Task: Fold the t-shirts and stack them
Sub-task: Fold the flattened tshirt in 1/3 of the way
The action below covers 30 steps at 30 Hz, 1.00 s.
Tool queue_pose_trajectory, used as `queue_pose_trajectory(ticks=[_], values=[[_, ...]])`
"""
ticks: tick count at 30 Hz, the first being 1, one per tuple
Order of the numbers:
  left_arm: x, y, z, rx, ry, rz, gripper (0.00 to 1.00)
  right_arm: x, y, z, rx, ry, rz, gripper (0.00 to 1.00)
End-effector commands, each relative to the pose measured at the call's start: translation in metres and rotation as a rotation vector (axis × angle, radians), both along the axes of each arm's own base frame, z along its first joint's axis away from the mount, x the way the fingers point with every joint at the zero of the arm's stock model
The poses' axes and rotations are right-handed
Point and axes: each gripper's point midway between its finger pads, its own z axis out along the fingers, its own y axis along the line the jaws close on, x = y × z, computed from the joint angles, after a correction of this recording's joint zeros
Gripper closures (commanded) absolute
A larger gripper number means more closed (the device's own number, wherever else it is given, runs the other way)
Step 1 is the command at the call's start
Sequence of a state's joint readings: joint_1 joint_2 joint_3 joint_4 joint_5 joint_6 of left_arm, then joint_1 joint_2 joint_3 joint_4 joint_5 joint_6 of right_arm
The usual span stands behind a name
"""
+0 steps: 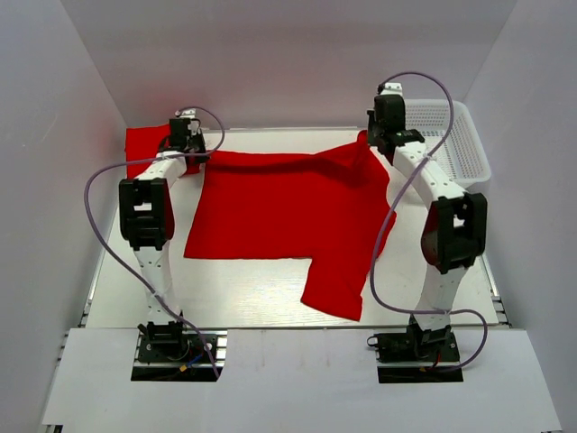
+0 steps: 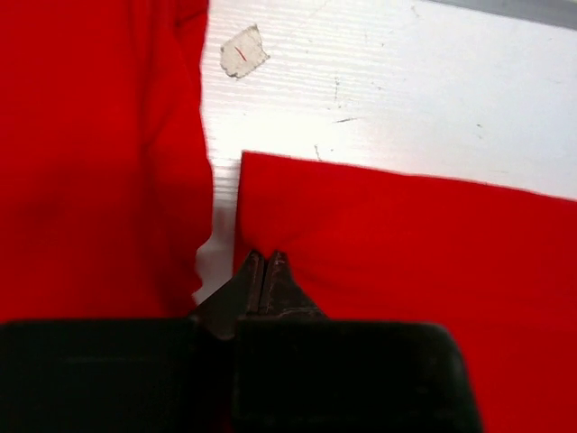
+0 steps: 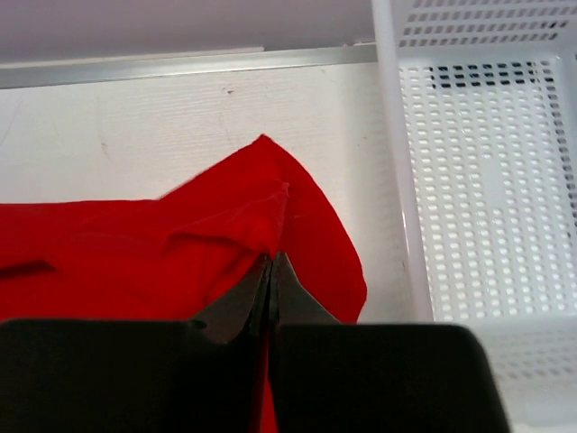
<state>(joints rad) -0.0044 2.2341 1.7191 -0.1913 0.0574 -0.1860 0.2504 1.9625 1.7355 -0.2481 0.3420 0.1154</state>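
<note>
A bright red t-shirt (image 1: 288, 212) lies spread across the middle of the table, one sleeve reaching toward the front (image 1: 338, 289). A second red t-shirt (image 1: 144, 144) lies folded at the back left. My left gripper (image 1: 187, 149) is at the spread shirt's back left corner. In the left wrist view its jaws (image 2: 263, 262) are shut on that shirt's edge (image 2: 406, 234), with the folded shirt (image 2: 90, 153) beside it. My right gripper (image 1: 386, 137) is at the back right corner. Its jaws (image 3: 270, 263) are shut on a raised fold of the shirt (image 3: 225, 225).
A white plastic mesh basket (image 1: 455, 135) stands at the back right, close to my right gripper, and fills the right side of the right wrist view (image 3: 487, 180). A small scrap of tape (image 2: 243, 50) lies on the table near the back wall.
</note>
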Motion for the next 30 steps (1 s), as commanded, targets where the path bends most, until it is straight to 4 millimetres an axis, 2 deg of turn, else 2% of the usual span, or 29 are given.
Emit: queue_pose_trajectory(ticks=[1,2,3,6,7,9,10,13,14,15,16,17,18,19,21,24,26,30], values=[[-0.012,0.007,0.058,0.021,-0.081,-0.015,1.0,-0.035,-0.013,-0.01,0.004,0.082,-0.049,1.0],[-0.016,0.007,0.058,0.032,-0.074,-0.023,1.0,-0.043,-0.013,-0.002,0.01,0.079,-0.049,1.0],[-0.018,0.008,0.061,0.04,-0.075,-0.029,1.0,-0.051,-0.013,-0.013,0.028,0.107,-0.059,1.0],[-0.031,0.008,0.055,0.05,-0.046,-0.037,1.0,-0.066,-0.012,-0.014,0.055,0.131,-0.053,1.0],[-0.036,0.008,0.055,0.057,-0.044,-0.043,1.0,-0.074,-0.01,-0.025,0.062,0.159,-0.042,1.0],[-0.043,0.007,0.055,0.051,-0.032,-0.051,1.0,-0.082,-0.009,-0.03,0.082,0.177,-0.047,1.0],[-0.049,0.007,0.045,0.05,-0.003,-0.051,1.0,-0.085,-0.009,-0.036,0.091,0.195,-0.054,1.0],[-0.062,0.008,0.037,0.055,0.034,-0.045,1.0,-0.103,-0.01,-0.048,0.126,0.26,-0.095,1.0],[-0.064,0.01,0.039,0.06,0.032,-0.038,1.0,-0.112,-0.011,-0.055,0.141,0.291,-0.116,1.0],[-0.07,0.01,0.03,0.06,0.053,-0.039,1.0,-0.118,-0.008,-0.05,0.162,0.291,-0.115,1.0],[-0.072,0.01,0.031,0.06,0.053,-0.039,1.0,-0.123,-0.007,-0.051,0.179,0.302,-0.122,1.0],[-0.072,0.011,0.031,0.066,0.054,-0.032,1.0,-0.134,-0.007,-0.061,0.209,0.328,-0.147,1.0],[-0.074,0.011,0.028,0.066,0.063,-0.032,1.0,-0.141,0.0,-0.062,0.245,0.348,-0.126,1.0],[-0.074,0.011,0.028,0.059,0.063,-0.026,1.0,-0.146,0.0,-0.06,0.258,0.35,-0.134,1.0],[-0.077,0.011,0.026,0.058,0.075,-0.026,1.0,-0.163,-0.003,-0.072,0.284,0.416,-0.18,1.0],[-0.077,0.009,0.021,0.05,0.084,-0.036,1.0,-0.17,0.0,-0.069,0.297,0.482,-0.197,1.0],[-0.074,0.009,0.027,0.05,0.075,-0.036,1.0,-0.171,-0.001,-0.065,0.297,0.498,-0.221,1.0],[-0.078,0.009,0.024,0.057,0.093,-0.042,1.0,-0.183,0.0,-0.086,0.31,0.575,-0.235,1.0]])
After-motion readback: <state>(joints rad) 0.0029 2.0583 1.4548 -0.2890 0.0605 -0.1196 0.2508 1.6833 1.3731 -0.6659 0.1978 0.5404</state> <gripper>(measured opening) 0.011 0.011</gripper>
